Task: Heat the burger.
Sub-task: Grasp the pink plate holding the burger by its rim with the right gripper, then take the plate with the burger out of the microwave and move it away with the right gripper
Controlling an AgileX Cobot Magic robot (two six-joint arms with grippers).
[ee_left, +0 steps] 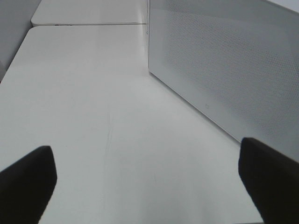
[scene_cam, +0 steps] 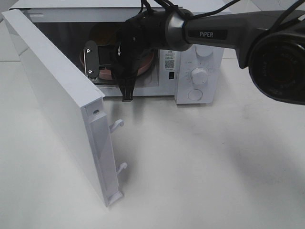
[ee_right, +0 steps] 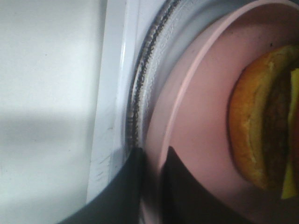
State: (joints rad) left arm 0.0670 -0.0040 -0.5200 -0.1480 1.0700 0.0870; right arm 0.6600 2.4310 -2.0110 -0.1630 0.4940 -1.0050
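The microwave (scene_cam: 190,71) stands at the far side of the table (scene_cam: 200,162), its door (scene_cam: 57,95) swung wide open to the left. Inside, on the glass turntable (ee_right: 149,70), sits the pink plate (ee_right: 196,140) carrying the burger (ee_right: 261,126). The right gripper (ee_right: 152,163) pinches the plate's near rim. The left gripper (ee_left: 145,182) hangs spread over bare table. Loading looks almost done; letting go, shutting the door and starting the heat remain.

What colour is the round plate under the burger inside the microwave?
Pale pink. The round flat plate shows best in the right wrist view, beneath the golden-brown burger.
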